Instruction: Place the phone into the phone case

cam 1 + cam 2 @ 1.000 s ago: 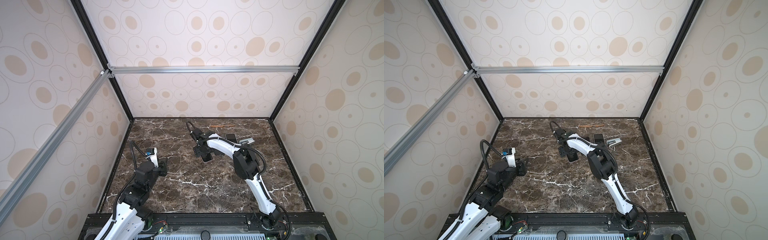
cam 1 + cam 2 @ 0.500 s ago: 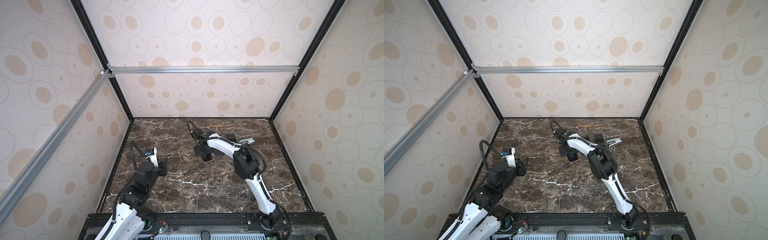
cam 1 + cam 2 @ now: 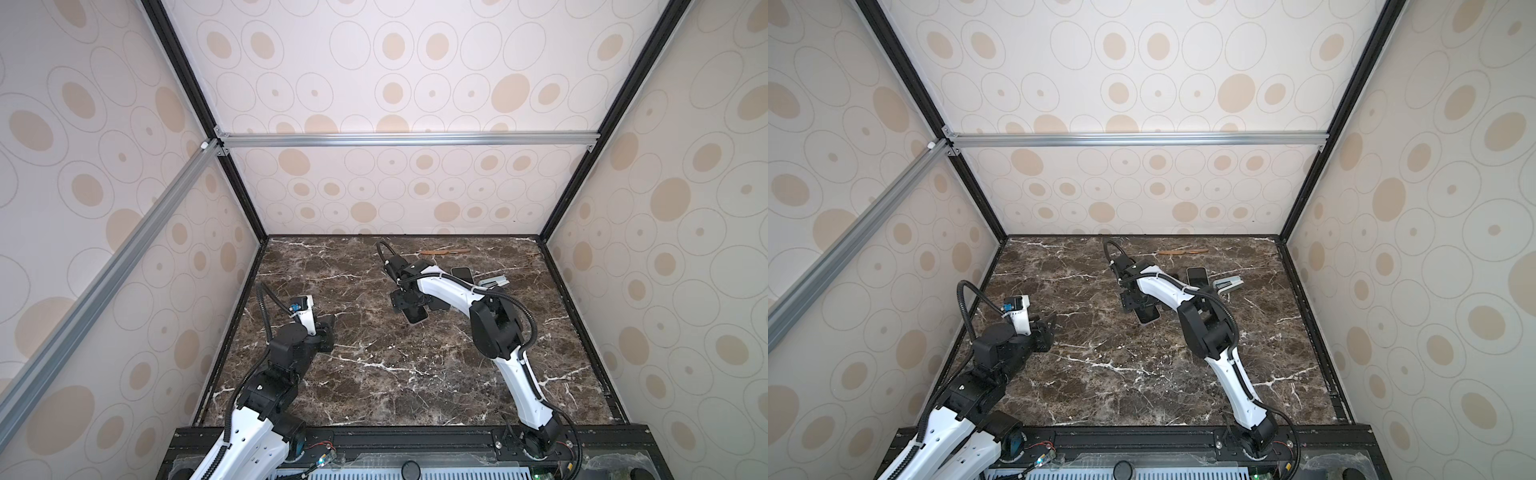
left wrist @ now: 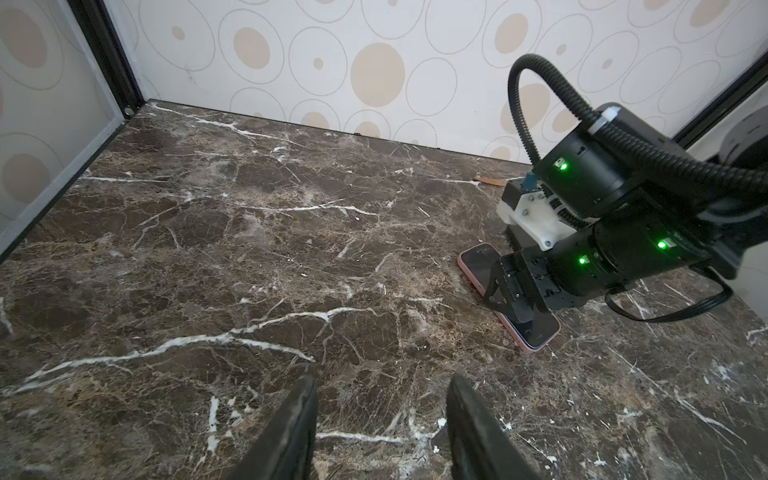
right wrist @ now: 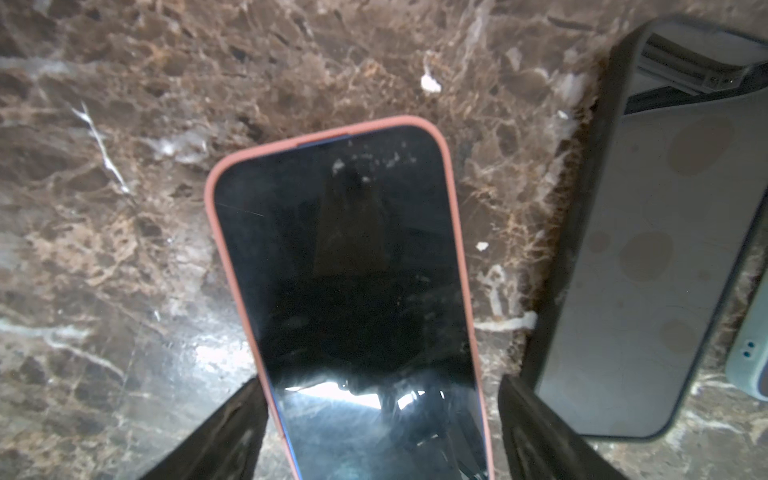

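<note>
Here the phone (image 5: 353, 270) lies flat, screen up, toward the far middle of the marble table (image 5: 104, 208). Its edges look already seated inside the pink case (image 5: 227, 249). The right gripper (image 5: 378, 386) straddles its lower end, jaws apart and clamping nothing. The left gripper (image 4: 381, 379) hangs empty, jaws apart, well away from it.

The phone is likely stiff and fairly heavy, with slick, breakable glass, while the rubbery case rim should give grip. It is best taken across the 2 long sides, not the screen. Another phone in a dark case (image 5: 644, 249) lies just beside it, so room for the fingers is tight.
</note>
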Action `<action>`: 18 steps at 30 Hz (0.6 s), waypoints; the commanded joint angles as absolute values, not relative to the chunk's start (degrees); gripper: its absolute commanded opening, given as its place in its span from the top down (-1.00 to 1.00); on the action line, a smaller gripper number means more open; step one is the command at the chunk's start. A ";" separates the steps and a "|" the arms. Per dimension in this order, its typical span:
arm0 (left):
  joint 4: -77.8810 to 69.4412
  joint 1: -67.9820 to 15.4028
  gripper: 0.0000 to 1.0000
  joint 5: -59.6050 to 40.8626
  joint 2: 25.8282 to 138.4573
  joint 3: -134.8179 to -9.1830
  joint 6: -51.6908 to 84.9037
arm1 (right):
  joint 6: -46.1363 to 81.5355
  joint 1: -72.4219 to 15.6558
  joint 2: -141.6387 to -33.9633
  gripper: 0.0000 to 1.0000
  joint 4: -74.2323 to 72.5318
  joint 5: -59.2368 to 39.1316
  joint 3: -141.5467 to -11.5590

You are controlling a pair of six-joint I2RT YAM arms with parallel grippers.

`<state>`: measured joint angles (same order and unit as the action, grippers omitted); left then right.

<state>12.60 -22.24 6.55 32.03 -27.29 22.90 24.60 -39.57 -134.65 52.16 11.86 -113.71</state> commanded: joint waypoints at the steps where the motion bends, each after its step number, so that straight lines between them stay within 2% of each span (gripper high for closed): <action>1: 12.59 -22.41 -0.01 6.86 31.65 -27.77 23.21 | 25.03 -39.20 -134.00 -0.76 53.59 12.42 -113.48; 11: 12.66 -22.41 -0.01 7.19 31.63 -27.77 23.21 | 27.08 -37.54 -137.86 -0.72 52.23 10.62 -113.94; 18: 12.63 -22.41 -0.01 7.31 31.55 -27.77 23.29 | 29.49 -36.44 -139.24 -0.57 49.98 10.82 -115.61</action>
<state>12.60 -22.24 6.59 32.01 -27.29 22.90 26.83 -37.76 -136.09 50.61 9.63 -114.65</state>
